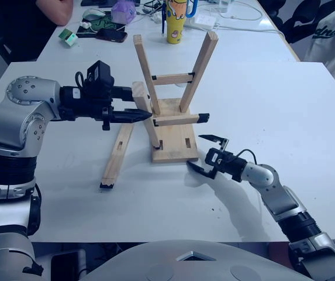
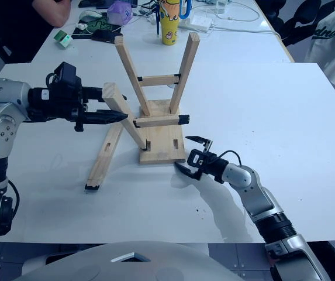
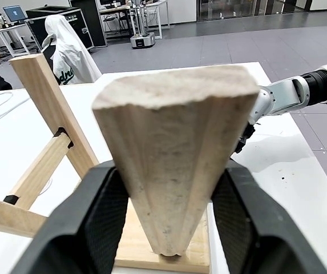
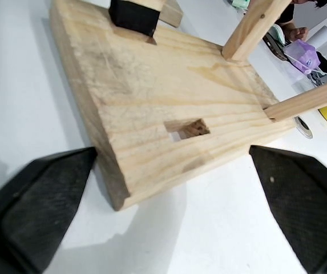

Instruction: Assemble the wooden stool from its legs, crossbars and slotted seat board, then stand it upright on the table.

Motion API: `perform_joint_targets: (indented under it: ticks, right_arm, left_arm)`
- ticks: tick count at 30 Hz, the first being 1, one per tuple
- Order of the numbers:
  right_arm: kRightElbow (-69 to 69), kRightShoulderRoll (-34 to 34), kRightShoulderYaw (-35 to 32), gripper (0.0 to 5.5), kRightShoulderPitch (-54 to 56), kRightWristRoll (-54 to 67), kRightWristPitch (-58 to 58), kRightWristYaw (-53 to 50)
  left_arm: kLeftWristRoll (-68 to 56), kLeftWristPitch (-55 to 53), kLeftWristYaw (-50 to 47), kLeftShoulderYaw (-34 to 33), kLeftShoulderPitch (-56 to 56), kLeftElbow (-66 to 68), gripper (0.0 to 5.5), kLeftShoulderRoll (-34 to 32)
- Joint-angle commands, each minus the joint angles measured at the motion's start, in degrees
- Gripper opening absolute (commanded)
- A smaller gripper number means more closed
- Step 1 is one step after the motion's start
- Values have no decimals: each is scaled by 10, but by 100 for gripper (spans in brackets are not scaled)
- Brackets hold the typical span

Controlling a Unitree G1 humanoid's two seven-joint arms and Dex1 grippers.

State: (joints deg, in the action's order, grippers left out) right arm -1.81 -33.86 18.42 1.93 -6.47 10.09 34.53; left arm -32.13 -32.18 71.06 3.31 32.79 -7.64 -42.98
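on the white table (image 1: 284, 117), left gripper (image 1: 144, 114) clamps a leg (image 1: 140, 92) slanting down to the seat board (image 1: 176, 146); right gripper (image 1: 194, 150) spread apart.

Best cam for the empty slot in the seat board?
Right wrist view: the empty slot sits close and unobstructed in the seat board. The eye views show it as a small dark mark; in the left wrist view the leg hides it.

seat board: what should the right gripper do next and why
Probably shut the right gripper on the near corner of the seat board to steady it: its open fingers flank that corner, while the left gripper holds a tilted leg against it.
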Motion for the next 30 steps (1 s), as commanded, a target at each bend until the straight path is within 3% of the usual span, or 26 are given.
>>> perform_joint_targets:
  ticks: [1, 9, 30]
  right_arm:
    - [-28, 0, 30, 500, -30, -37, -38, 15]
    - [-29, 10, 36, 500, -28, -40, -43, 12]
    - [-28, 16, 36, 500, -34, -41, -56, 0]
  left_arm:
    - [-4, -7, -10, -2, 9, -7, 209, 9]
    - [24, 20, -13, 18, 25, 15, 209, 26]
    - [20, -16, 7, 20, -1, -15, 209, -18]
